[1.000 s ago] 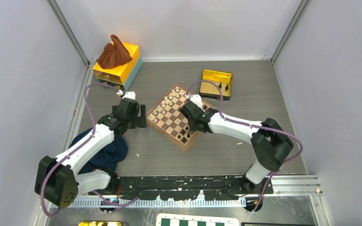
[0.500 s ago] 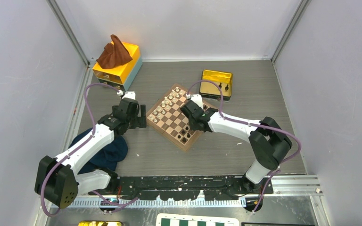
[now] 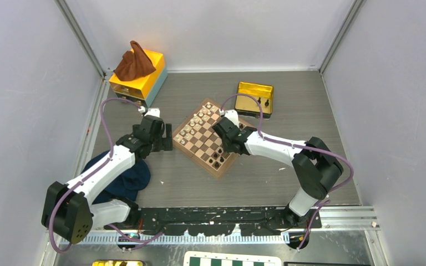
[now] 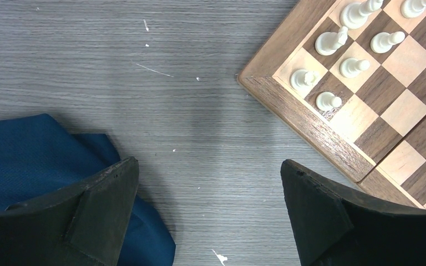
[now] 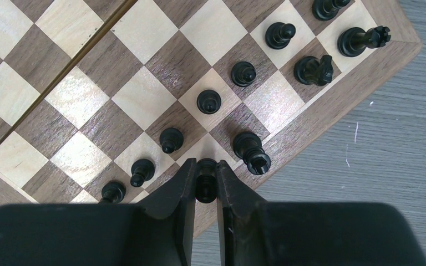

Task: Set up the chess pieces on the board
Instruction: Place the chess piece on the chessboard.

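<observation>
now the placing step: right gripper is clamped on a black piece, low over a back-row square by the board rim. next i'd lower it straight, then release (tall black piece stands just beside). left gripper hangs spread wide, holding nothing, off the board's corner.

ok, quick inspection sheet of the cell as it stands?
Surface: grey table, small white flecks.
Job's things: board mid-table; black pieces along one edge, white pieces opposite.
Clutter: blue cloth; gold tin holding two dark pieces; yellow box under brown cloth.
Grippers: left gripper open over bare table; right gripper shut on a black piece.
Cables: purple cables loop off both arms.
Surroundings: grey walls; green board at near edge.
</observation>
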You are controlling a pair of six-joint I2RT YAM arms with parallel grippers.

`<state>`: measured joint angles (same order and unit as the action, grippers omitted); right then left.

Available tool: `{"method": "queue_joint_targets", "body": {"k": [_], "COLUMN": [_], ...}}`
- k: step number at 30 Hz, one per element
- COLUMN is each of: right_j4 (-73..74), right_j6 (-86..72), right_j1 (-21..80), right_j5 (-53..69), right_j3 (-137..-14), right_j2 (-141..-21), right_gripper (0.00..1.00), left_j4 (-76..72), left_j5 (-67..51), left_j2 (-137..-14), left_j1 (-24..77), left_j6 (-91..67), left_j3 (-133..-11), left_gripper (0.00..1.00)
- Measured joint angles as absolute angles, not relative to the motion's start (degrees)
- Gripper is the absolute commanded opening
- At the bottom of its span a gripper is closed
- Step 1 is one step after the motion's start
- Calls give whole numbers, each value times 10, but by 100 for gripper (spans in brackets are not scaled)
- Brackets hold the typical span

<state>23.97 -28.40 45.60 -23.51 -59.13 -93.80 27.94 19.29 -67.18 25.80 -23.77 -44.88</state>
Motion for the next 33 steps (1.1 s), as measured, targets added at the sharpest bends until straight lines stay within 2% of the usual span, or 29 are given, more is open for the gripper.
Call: {"method": "queue_joint_targets", "body": {"k": [10,21,33], "right_j4": [237,236,243], "right_j6": [-282,-282,-281], "right_j1": [455,453,453], "right_j5": [-235,-235,-234], "right_j3": [-591,-594,-595], "right_j2": [-940,-942,-943], "right_gripper": [1,18,30], "left_j4": [279,279,279], "left_j5": [193,193,192], "left_j2": [-675,-680,-681], "left_j1": [258,258,258], "left_j6": [-238,-238,-238], "left_j3": [-449,-449,-449], "left_gripper": [100,100,100]}}
